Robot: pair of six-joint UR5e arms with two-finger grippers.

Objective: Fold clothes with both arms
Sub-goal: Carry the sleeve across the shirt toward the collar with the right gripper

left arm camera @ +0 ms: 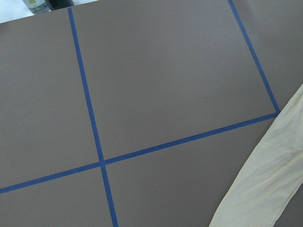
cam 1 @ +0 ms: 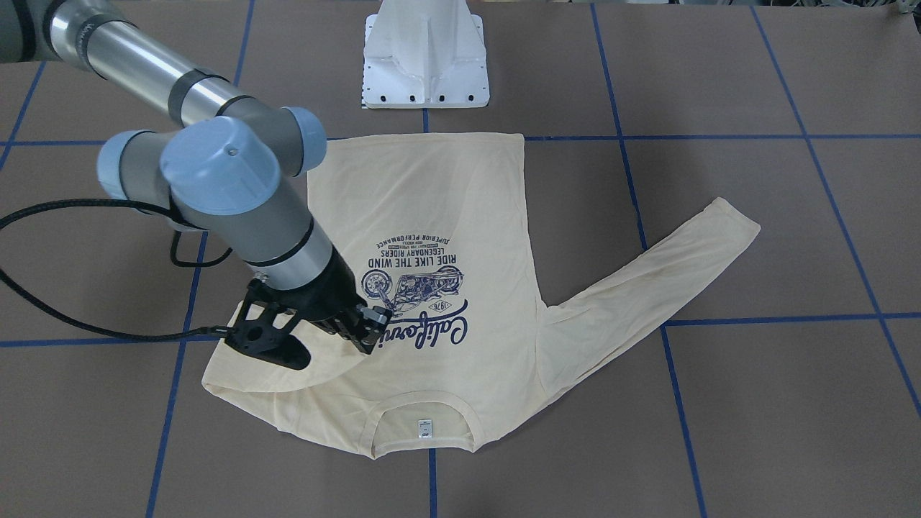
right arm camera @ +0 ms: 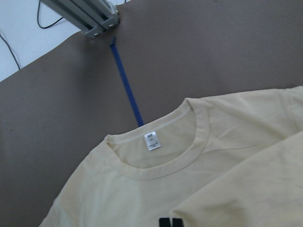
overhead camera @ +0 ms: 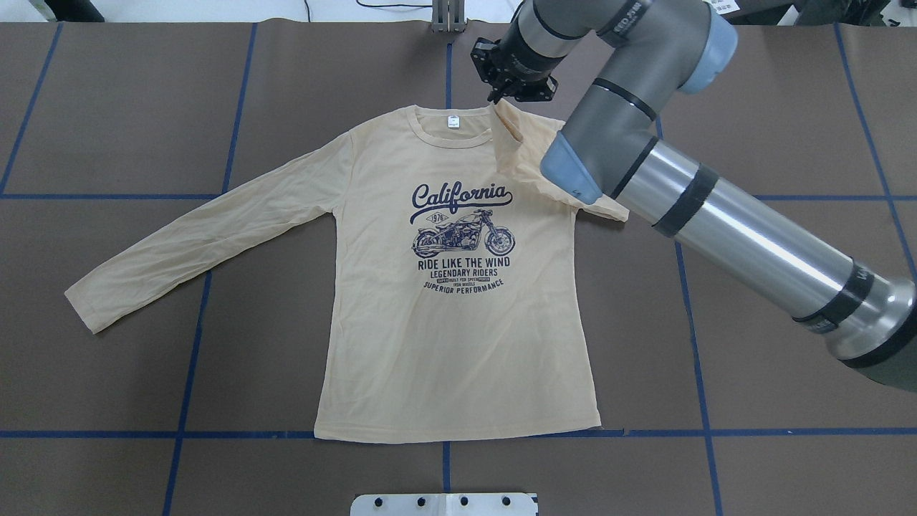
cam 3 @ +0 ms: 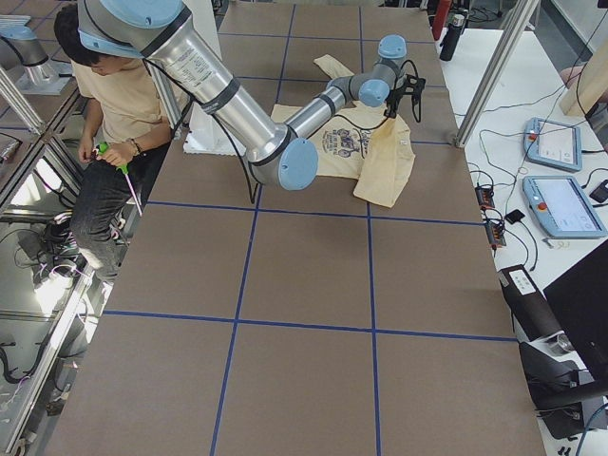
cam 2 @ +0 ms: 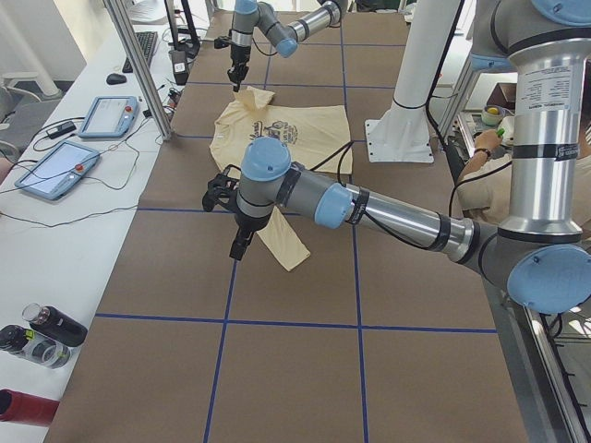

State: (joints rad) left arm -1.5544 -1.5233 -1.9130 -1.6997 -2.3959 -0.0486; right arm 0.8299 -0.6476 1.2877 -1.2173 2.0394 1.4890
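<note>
The cream-yellow long-sleeved T-shirt (overhead camera: 458, 344) lies flat and print-up, neck (right arm camera: 156, 163) toward the far edge. Its left sleeve (overhead camera: 200, 236) stretches out straight. My right gripper (overhead camera: 501, 97) hovers over the right shoulder, shut on the right sleeve, which rises off the table in a tent (cam 3: 385, 166) and drapes over the shoulder (cam 1: 273, 374). My left gripper (cam 2: 240, 249) hangs just above the left sleeve's cuff (cam 2: 286, 249); it shows only in the exterior left view, so I cannot tell its state. The left wrist view has only the sleeve's edge (left arm camera: 270, 179).
Blue tape lines (overhead camera: 444, 433) grid the brown table. The white pedestal base (cam 1: 424, 65) stands by the shirt's hem. Tablets (cam 2: 55, 166) and bottles (cam 2: 37, 332) lie on a side bench, beside an aluminium post (cam 2: 138, 65). A person (cam 3: 114, 95) sits behind the robot.
</note>
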